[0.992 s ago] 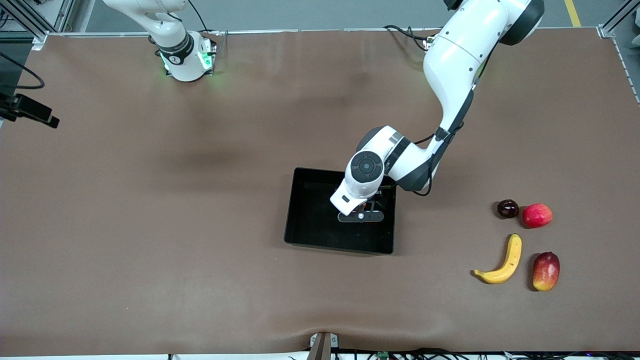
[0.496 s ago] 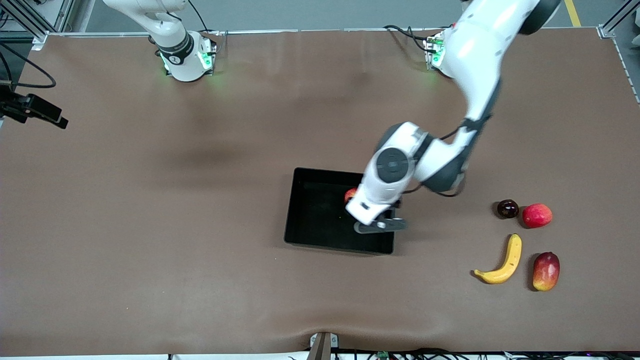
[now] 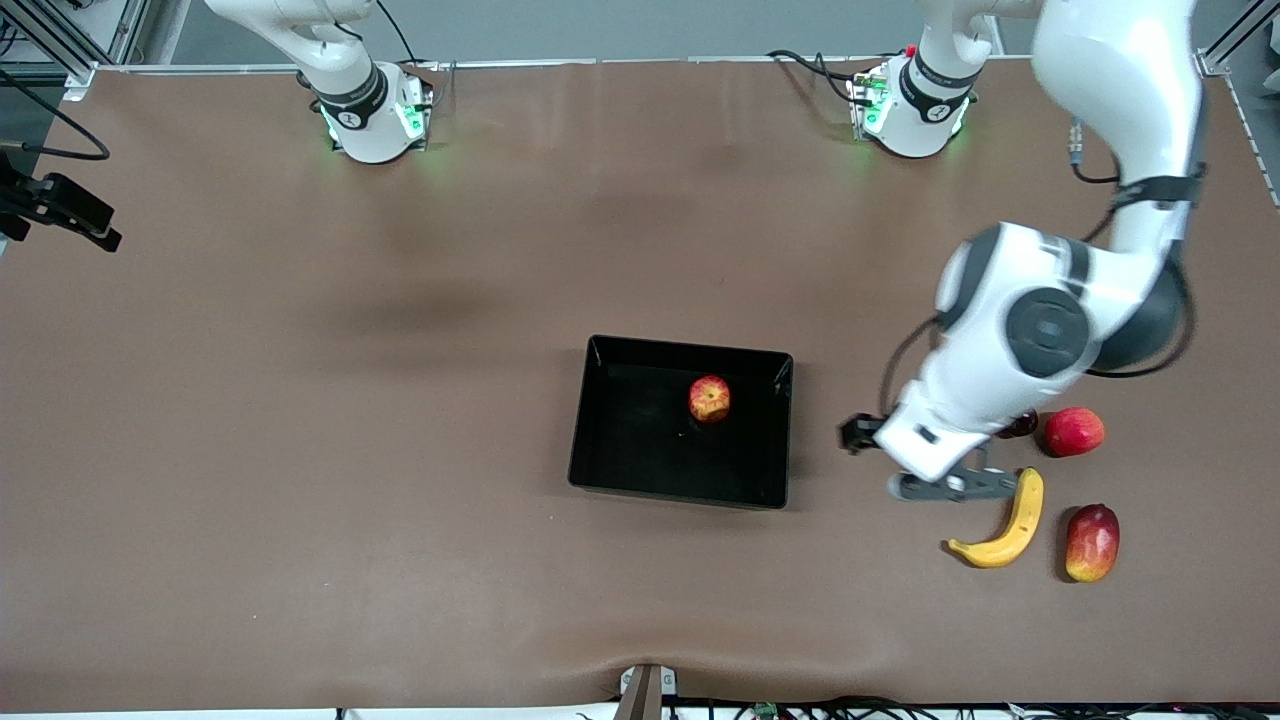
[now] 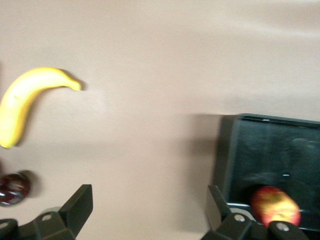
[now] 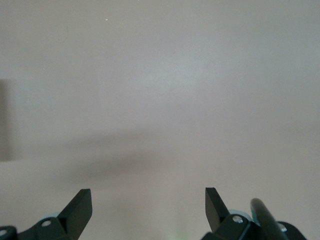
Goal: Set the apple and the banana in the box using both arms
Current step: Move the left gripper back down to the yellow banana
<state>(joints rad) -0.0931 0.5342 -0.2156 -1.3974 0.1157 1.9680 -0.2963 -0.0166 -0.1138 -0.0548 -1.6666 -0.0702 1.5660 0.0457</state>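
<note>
Nearest the front camera, toward the left arm's end of the bench (image 3: 400, 520), the banana (image 3: 1003, 526) is seen lying flat, its long axis running from a dark tip low in the front view up toward the robots' bases, with the curve bowed away from the box. Just beside it a red-yellow mango-like fruit (image 3: 1092, 541) is noted, and farther from the camera a pinkish-red oval fruit (image 3: 1074, 431) and a dark round fruit (image 4: 12, 189), the latter half hidden by the arm in the front view. The left gripper (image 3: 950, 486) is held over the bench just beside the banana's upper end, on the box side of it; its fingers (image 4: 80, 202) are spread wide and nothing is held between them. In the left wrist view the banana is shown off to one side of the open fingers, not between them, so a short shift toward the fruit and a turn across its long axis is judged necessary before descent. The box (image 3: 600, 420) sits mid-bench, well apart from the banana, with the apple (image 3: 709, 399) already resting inside it. The right gripper (image 5: 148, 202) is kept waiting over bare bench, its fingers likewise spread and empty; the left arm is judged the nearer to the banana.
</note>
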